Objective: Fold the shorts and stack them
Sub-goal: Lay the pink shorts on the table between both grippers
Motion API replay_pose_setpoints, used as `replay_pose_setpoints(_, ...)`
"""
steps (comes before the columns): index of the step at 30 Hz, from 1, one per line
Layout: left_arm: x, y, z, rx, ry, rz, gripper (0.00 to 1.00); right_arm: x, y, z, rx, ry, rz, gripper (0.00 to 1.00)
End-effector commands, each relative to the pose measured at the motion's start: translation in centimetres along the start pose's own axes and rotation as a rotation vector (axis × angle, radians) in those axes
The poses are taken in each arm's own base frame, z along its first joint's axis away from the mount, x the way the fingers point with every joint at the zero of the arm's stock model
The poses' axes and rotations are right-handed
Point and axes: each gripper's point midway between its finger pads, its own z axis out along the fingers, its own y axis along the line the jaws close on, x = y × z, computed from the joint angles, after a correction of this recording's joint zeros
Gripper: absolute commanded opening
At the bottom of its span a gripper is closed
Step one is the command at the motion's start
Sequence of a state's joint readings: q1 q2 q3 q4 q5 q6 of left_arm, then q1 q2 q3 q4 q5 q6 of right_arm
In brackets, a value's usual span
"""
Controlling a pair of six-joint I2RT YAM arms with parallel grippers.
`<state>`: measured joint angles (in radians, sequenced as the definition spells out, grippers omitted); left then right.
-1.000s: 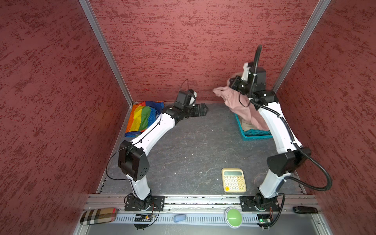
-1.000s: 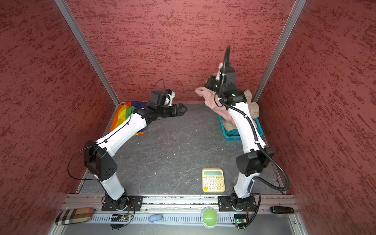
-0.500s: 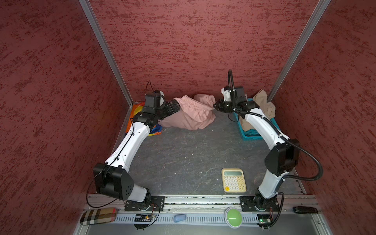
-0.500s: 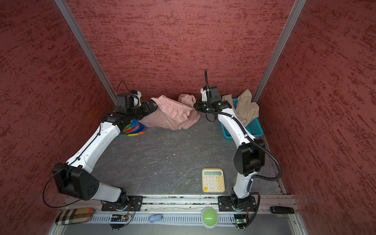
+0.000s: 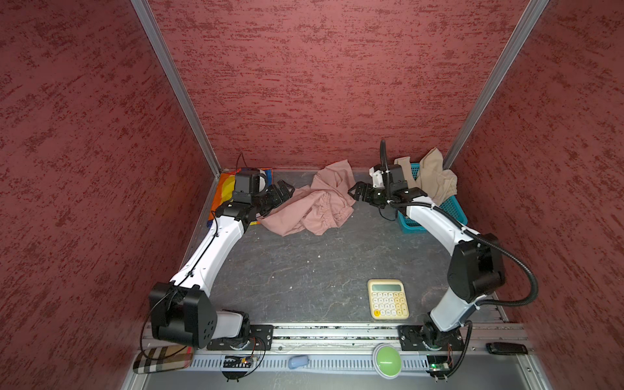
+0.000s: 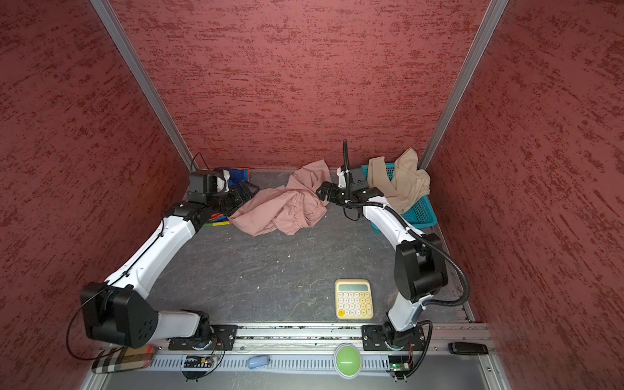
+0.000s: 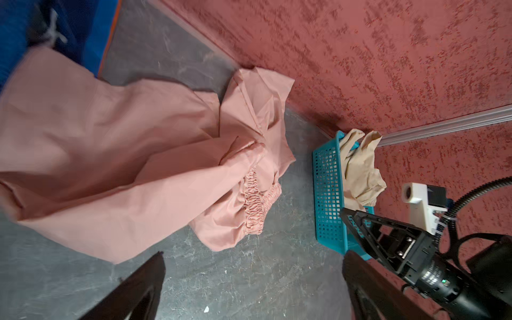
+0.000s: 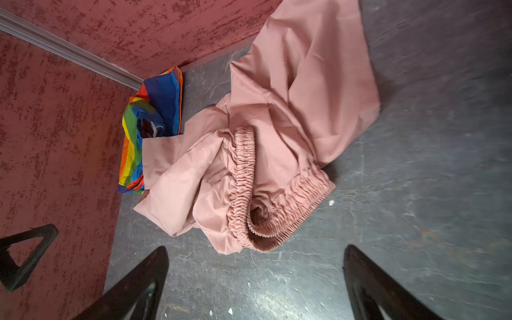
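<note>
The dusty pink shorts lie crumpled on the grey table at the back centre, elastic waist facing the right arm. My left gripper is open at the pile's left edge, holding nothing. At the pile's right edge my right gripper is open too, with only bare table between its fingers. The rainbow shorts lie in the back left corner, partly under the left arm and the pink cloth. The beige shorts hang over the teal basket.
A cream calculator lies on the table at the front right. Red walls close in at the back and on both sides. Along the front rail sit a green button and a plaid case.
My right gripper carried the pink shorts from the basket to the table's back centre and opened, dropping them in a heap. The left arm swung back left to the pile's edge.
</note>
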<state>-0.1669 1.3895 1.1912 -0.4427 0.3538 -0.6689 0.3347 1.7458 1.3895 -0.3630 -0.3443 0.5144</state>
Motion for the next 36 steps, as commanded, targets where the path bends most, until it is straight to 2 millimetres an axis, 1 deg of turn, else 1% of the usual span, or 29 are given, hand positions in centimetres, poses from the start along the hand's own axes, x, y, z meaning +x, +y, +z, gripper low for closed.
replay_pose_setpoints(1,1.5,-1.5,2.3,0.077,0.096,-0.043,0.99,1.2,-0.5,4.4,-0.038,0.028,0.058,0.99)
replay_pose_setpoints(3,2.5,-2.5,2.9,0.092,0.12,-0.033,0.99,1.2,-2.1,6.4,0.03,0.055,0.059,0.99)
replay_pose_setpoints(5,4.2,-3.9,3.5,0.118,0.161,-0.012,0.99,0.9,-4.0,8.0,0.119,0.067,0.017,0.99)
replay_pose_setpoints(7,5.7,-4.4,4.0,0.118,0.203,-0.006,0.99,0.7,-6.0,9.1,0.213,0.085,-0.032,0.99)
replay_pose_setpoints(9,7.1,-4.3,4.5,0.121,0.242,-0.021,0.99,0.7,-7.7,9.9,0.289,0.102,-0.082,0.99)
replay_pose_setpoints(10,7.7,-3.9,4.8,0.116,0.258,-0.032,0.99,0.8,-8.5,10.3,0.32,0.105,-0.1,0.99)
replay_pose_setpoints(11,8.2,-3.4,5.0,0.109,0.268,-0.041,0.99,0.9,-9.0,10.6,0.334,0.108,-0.12,0.96)
replay_pose_setpoints(13,8.7,-2.1,5.3,0.083,0.276,-0.057,0.99,1.3,-9.3,11.3,0.329,0.119,-0.134,0.92)
replay_pose_setpoints(16,8.5,-1.0,5.5,0.068,0.278,-0.084,0.99,2.0,-8.5,12.2,0.267,0.14,-0.132,0.81)
replay_pose_setpoints(18,7.9,-0.8,5.3,0.071,0.27,-0.093,0.99,2.7,-7.5,12.5,0.227,0.152,-0.14,0.71)
replay_pose_setpoints(20,7.3,-0.8,5.0,0.07,0.256,-0.089,0.99,3.3,-6.8,12.2,0.2,0.157,-0.141,0.54)
replay_pose_setpoints(22,6.7,-0.7,5.0,0.067,0.248,-0.086,0.99,4.1,-6.3,11.5,0.171,0.152,-0.12,0.32)
replay_pose_setpoints(25,6.6,-0.9,5.4,0.072,0.263,-0.087,0.99,5.2,-6.3,10.2,0.159,0.146,-0.099,0.1)
replay_pose_setpoints(27,6.9,-1.1,5.9,0.074,0.281,-0.087,0.99,6.2,-6.8,9.2,0.173,0.154,-0.092,0.0)
replay_pose_setpoints(29,7.1,-1.1,6.2,0.074,0.29,-0.085,0.99,7.2,-6.8,7.7,0.171,0.153,-0.082,0.0)
replay_pose_setpoints(32,7.8,-0.9,6.9,0.069,0.313,-0.088,0.99,9.3,-6.4,5.1,0.142,0.141,-0.044,0.0)
replay_pose_setpoints(34,8.7,-1.0,7.7,0.07,0.348,-0.089,0.99,11.0,-5.9,3.5,0.141,0.135,-0.023,0.0)
replay_pose_setpoints(36,9.7,-1.2,8.6,0.066,0.388,-0.076,1.0,12.0,-5.5,2.3,0.129,0.122,0.006,0.0)
